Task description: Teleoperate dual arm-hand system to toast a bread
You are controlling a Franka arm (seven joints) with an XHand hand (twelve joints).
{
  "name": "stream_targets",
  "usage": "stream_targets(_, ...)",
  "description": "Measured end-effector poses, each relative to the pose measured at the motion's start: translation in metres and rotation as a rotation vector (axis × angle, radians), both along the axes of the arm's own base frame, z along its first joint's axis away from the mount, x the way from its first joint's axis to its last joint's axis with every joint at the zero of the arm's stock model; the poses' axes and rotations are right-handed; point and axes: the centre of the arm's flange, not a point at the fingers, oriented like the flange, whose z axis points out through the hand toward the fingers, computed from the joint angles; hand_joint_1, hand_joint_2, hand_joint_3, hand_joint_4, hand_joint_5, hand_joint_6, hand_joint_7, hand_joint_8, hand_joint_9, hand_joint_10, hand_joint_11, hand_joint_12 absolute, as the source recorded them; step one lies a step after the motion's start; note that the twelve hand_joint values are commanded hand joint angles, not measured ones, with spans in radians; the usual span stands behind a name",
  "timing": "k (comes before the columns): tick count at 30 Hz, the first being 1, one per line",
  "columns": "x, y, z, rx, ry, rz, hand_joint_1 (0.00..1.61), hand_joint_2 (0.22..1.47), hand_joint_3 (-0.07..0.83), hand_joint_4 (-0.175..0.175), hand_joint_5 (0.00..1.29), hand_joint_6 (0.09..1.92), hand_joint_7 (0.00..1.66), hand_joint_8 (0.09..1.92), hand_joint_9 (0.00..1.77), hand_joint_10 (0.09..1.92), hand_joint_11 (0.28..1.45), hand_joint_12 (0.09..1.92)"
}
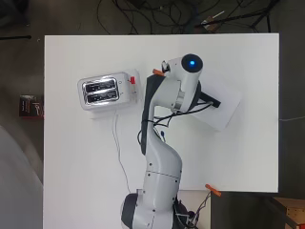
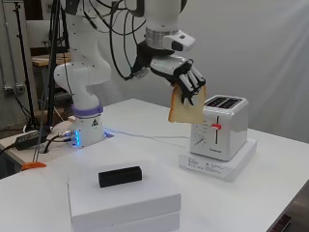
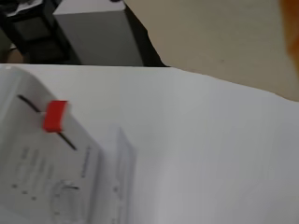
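Currently the hand (image 2: 181, 72) hangs above the tabletop (image 1: 248, 157), fingers curled down over the top edge of a slice of bread (image 2: 187, 107), pinching it so the slice dangles upright in the air. In the side view the slice sits just beside the toaster's (image 2: 219, 126) lever face, clear of the slots, its lower edge above the table. Contact between bread and toaster: cannot tell.

Toaster: white with shiny top, two slots (image 1: 100, 90) showing nothing inside from overhead. It stands on a flat white base (image 2: 218, 162) near the tabletop's left edge in the overhead view, roughly level with the far third. Red lever (image 3: 55, 115) rides high in its slot; a dial shows below it in the wrist view. A white cord (image 1: 119, 152) runs from the toaster toward the arm's base edge.

A stacked white box (image 2: 123, 198) lies toward the tabletop's right side, a small black block (image 2: 120, 176) on top of it. Orange clamp (image 1: 213, 190) at the near edge, right of the arm's base.
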Motion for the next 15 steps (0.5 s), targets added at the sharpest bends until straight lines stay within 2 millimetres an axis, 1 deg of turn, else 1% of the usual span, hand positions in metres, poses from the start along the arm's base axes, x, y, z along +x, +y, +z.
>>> stream_targets(3, 0.011, 0.101, 0.003, 0.030, -0.013, 0.170, 1.17, 1.25, -0.005, -0.100, 0.61, 1.42, 0.90, 1.22, 1.19, 0.23, 0.76, 0.18)
stream_targets(4, 0.010, 0.129, 0.003, 0.038, -0.017, 0.213, 1.17, 1.24, -0.007, -0.099, 0.62, 1.42, 0.90, 1.22, 1.20, 0.21, 0.76, 0.16)
stream_targets(5, 0.007, 0.152, 0.003, 0.044, -0.017, 0.245, 1.17, 1.24, -0.006, -0.091, 0.62, 1.43, 0.91, 1.20, 1.21, 0.17, 0.77, 0.14)
stream_targets(6, 0.003, 0.172, 0.001, 0.050, -0.014, 0.274, 1.17, 1.24, -0.003, -0.072, 0.63, 1.44, 0.90, 1.18, 1.22, 0.13, 0.78, 0.12)
stream_targets(8, -0.004, 0.202, -0.002, 0.051, -0.010, 0.325, 1.16, 1.23, -0.002, -0.033, 0.68, 1.44, 0.90, 1.11, 1.22, 0.09, 0.76, 0.09)
stream_targets(9, -0.007, 0.219, -0.003, 0.050, -0.014, 0.357, 1.17, 1.22, -0.003, -0.028, 0.70, 1.42, 0.93, 1.07, 1.23, 0.09, 0.77, 0.09)
stream_targets(11, -0.011, 0.246, -0.004, 0.069, -0.028, 0.418, 1.18, 1.19, -0.002, -0.038, 0.72, 1.37, 0.98, 1.00, 1.28, 0.09, 0.81, 0.09)
stream_targets(12, -0.011, 0.256, -0.006, 0.089, -0.037, 0.447, 1.19, 1.19, -0.002, -0.045, 0.73, 1.34, 0.99, 0.99, 1.32, 0.09, 0.81, 0.24)
stream_targets(13, -0.010, 0.262, -0.009, 0.106, -0.044, 0.470, 1.19, 1.18, 0.002, -0.053, 0.73, 1.33, 1.00, 1.00, 1.36, 0.09, 0.76, 0.49)
stream_targets(14, -0.010, 0.266, -0.011, 0.113, -0.049, 0.485, 1.20, 1.18, 0.003, -0.068, 0.73, 1.31, 1.01, 1.00, 1.37, 0.09, 0.70, 0.67)
stream_targets(15, -0.012, 0.271, -0.013, 0.112, -0.054, 0.498, 1.20, 1.18, 0.001, -0.080, 0.72, 1.32, 1.02, 0.98, 1.36, 0.09, 0.66, 0.71)
